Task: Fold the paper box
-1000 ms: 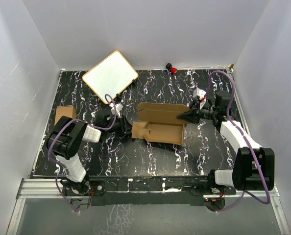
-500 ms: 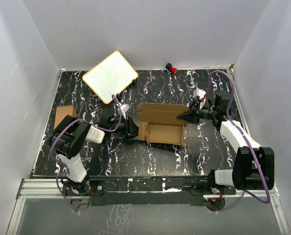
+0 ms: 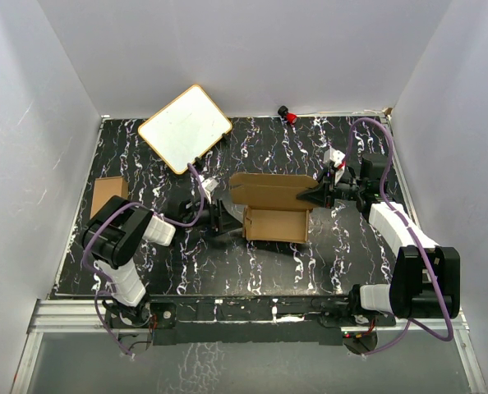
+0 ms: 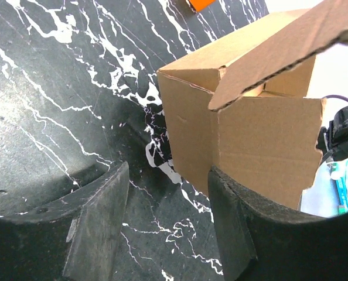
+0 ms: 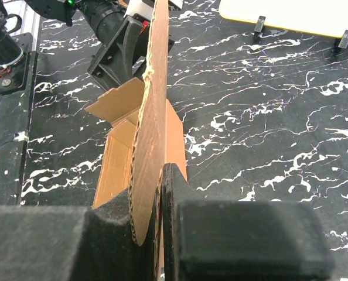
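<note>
Left arm (image 3: 129, 234) lies low over the bench (image 3: 227, 271), reaching from the near left corner toward the middle, wrist about level. Left jaws open at the left end of the box (image 3: 277, 223), with its corner between them: one finger (image 4: 232, 228) against the cardboard, the other (image 4: 98, 222) clear of it over bare bench

Right arm (image 3: 392, 222) runs up the right edge, elbow bent, wrist turned in toward the middle. Right jaws closed, pinching the right edge of the box's upright rear panel

Box sits about mid-bench, long side parallel to the near edge. Plain brown cardboard, half-formed open trough, a flap angled over the left end, rear panel taller than the front wall, corrugated edge showing

Board (image 3: 185, 127) at far left corner and small carton (image 3: 108, 195) by left edge, both well apart from box
</note>
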Robot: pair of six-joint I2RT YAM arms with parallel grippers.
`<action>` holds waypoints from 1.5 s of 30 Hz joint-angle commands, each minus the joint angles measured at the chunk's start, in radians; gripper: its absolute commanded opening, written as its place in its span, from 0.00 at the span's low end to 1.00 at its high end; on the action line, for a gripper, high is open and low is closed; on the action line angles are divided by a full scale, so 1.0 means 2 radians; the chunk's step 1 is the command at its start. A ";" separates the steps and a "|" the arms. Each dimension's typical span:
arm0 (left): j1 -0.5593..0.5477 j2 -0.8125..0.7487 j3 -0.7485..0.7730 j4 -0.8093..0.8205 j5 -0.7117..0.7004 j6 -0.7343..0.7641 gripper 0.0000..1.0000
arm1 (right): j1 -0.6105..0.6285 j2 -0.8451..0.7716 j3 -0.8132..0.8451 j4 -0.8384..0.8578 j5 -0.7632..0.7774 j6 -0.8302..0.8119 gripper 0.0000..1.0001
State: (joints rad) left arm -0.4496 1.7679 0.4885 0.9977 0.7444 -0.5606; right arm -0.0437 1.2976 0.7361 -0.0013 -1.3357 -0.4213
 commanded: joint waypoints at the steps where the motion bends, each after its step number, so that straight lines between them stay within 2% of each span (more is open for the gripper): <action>1: -0.008 -0.015 -0.003 0.046 0.018 -0.012 0.56 | 0.002 -0.002 0.003 0.017 -0.025 -0.020 0.08; 17: -0.021 0.019 0.000 0.126 0.036 -0.056 0.56 | 0.002 -0.002 0.002 0.015 -0.026 -0.022 0.08; 23: -0.025 0.024 0.005 0.119 0.013 -0.059 0.56 | 0.002 -0.001 0.002 0.014 -0.029 -0.023 0.08; 34: -0.057 -0.037 0.026 -0.060 -0.121 -0.033 0.56 | 0.003 -0.001 0.002 0.014 -0.029 -0.026 0.08; 45: -0.103 -0.102 0.069 -0.222 -0.280 -0.017 0.51 | 0.003 -0.003 0.001 0.013 -0.031 -0.027 0.08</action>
State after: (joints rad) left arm -0.6289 1.6199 0.5644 0.7136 0.3351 -0.6312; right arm -0.0410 1.2976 0.7361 -0.0223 -1.3418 -0.4431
